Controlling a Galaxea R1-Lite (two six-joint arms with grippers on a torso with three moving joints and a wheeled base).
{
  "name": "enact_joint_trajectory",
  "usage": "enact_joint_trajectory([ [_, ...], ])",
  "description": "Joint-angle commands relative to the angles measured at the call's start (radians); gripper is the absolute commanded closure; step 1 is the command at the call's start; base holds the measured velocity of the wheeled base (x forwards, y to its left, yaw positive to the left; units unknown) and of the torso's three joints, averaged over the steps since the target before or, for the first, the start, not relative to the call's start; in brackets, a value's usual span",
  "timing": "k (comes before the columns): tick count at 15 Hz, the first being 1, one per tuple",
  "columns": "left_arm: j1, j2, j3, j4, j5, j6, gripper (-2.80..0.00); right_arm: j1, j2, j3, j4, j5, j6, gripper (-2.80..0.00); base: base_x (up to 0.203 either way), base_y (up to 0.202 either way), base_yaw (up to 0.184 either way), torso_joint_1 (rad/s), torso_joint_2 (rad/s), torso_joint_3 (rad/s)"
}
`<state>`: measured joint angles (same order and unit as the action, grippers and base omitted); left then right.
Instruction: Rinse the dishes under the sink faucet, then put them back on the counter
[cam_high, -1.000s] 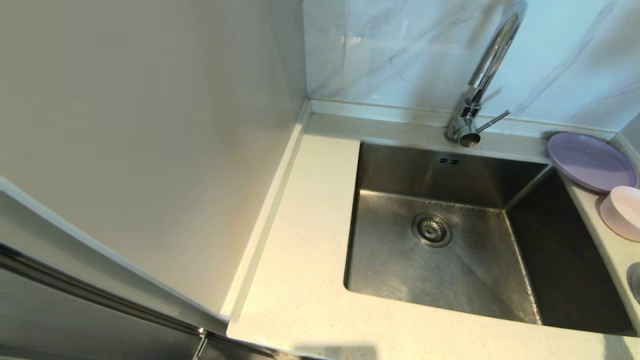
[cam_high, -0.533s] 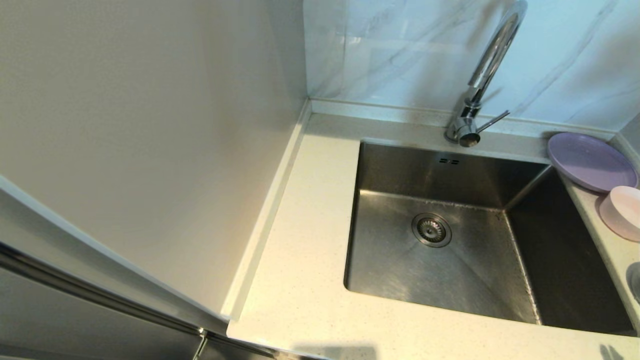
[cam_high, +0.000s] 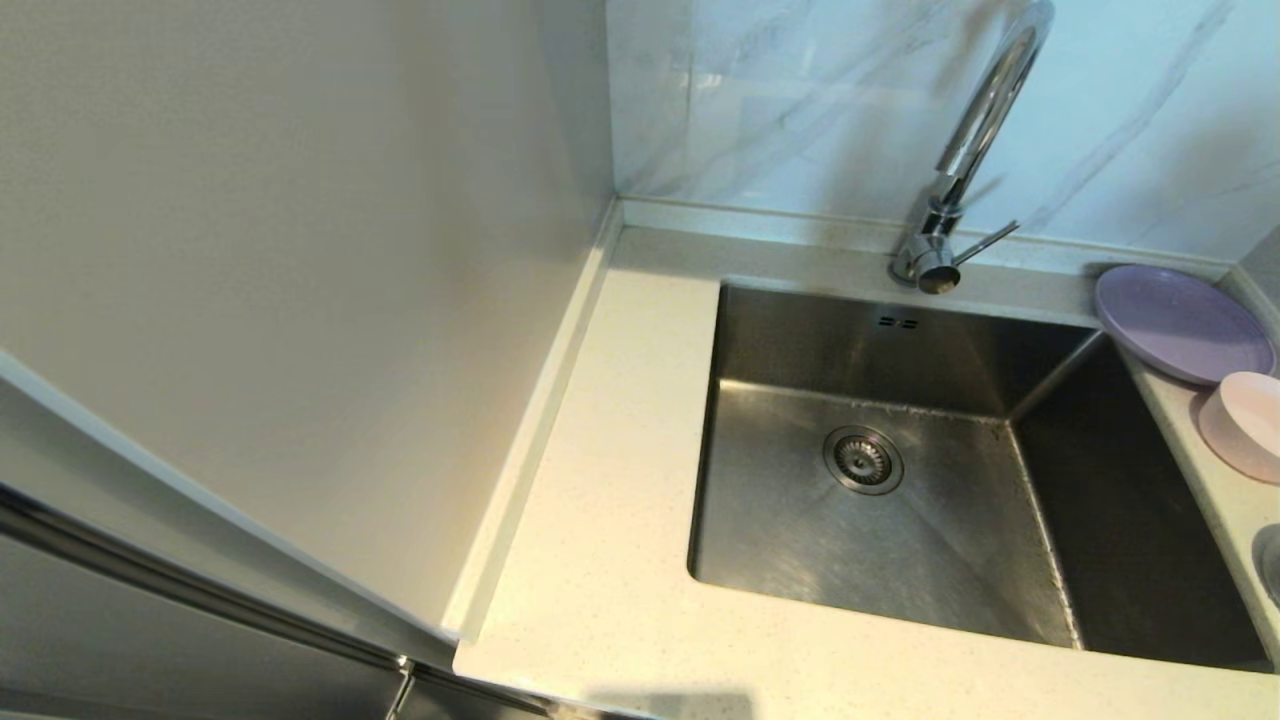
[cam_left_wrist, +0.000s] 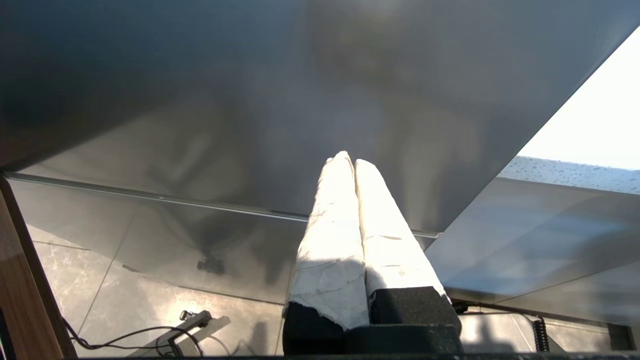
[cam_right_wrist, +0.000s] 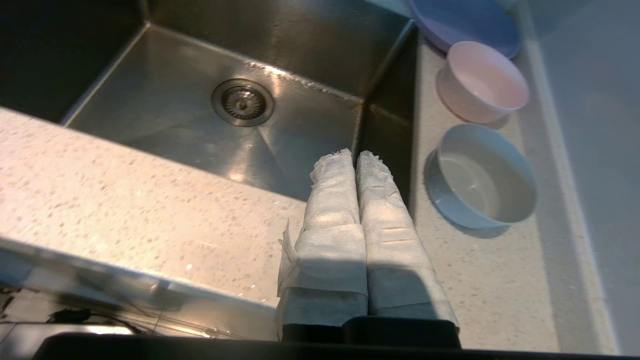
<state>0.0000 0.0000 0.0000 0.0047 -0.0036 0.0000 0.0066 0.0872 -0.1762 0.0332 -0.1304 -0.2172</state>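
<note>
The lavender plate (cam_high: 1183, 322) lies on the cream speckled counter (cam_high: 620, 500) at the sink's far right corner, and the pink bowl (cam_high: 1245, 422) stands just in front of it. Both also show in the right wrist view: plate (cam_right_wrist: 465, 22), bowl (cam_right_wrist: 482, 82). The chrome faucet (cam_high: 965, 150) rises behind the steel basin (cam_high: 880, 480); no water runs. My right gripper (cam_right_wrist: 356, 154) is shut and empty, hanging over the counter's front strip by the basin's near right corner. My left gripper (cam_left_wrist: 348, 159) is shut and empty, low before a grey cabinet panel. Neither gripper appears in the head view.
A grey-white bowl (cam_right_wrist: 482, 175) stands on the right counter strip, nearer to me than the pink bowl. The drain (cam_high: 863, 460) sits mid-basin. A wall closes the counter on the left, and marbled tiles run behind the faucet.
A small dark shape at the head view's bottom right edge half a second ago is gone. Dishes and faucet have not moved.
</note>
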Motion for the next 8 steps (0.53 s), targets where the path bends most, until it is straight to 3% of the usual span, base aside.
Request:
enact_joint_trajectory([
  [1, 0.000, 0.000, 0.000, 0.000, 0.001, 0.000, 0.00, 0.000, -0.044, 0.043, -0.003, 0.035, -0.008, 0.00, 0.000, 0.000, 0.000, 0.000, 0.00, 0.000],
  [6, 0.000, 0.000, 0.000, 0.000, 0.001, 0.000, 0.00, 0.000, -0.083, 0.125, -0.012, 0.203, -0.011, 0.00, 0.000, 0.000, 0.000, 0.000, 0.00, 0.000],
  [8, 0.000, 0.000, 0.000, 0.000, 0.001, 0.000, 0.00, 0.000, -0.083, 0.157, -0.043, 0.202, 0.011, 0.00, 0.000, 0.000, 0.000, 0.000, 0.00, 0.000],
])
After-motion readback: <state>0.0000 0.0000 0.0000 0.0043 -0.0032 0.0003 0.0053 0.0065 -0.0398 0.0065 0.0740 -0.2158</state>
